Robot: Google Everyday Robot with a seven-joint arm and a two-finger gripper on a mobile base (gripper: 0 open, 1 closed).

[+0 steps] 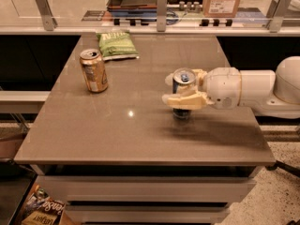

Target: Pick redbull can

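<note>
The desk carries two cans, one redbull can and one gold can, plus one green bag. One gripper clasps the redbull can.

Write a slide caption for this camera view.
The gripper, reaching in from the right, surrounds the upright redbull can on the brown table; a gold can and green snack bag sit far left.

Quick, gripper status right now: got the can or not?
Gripper: around the redbull can, which stands on the table; clamped on it.
</note>
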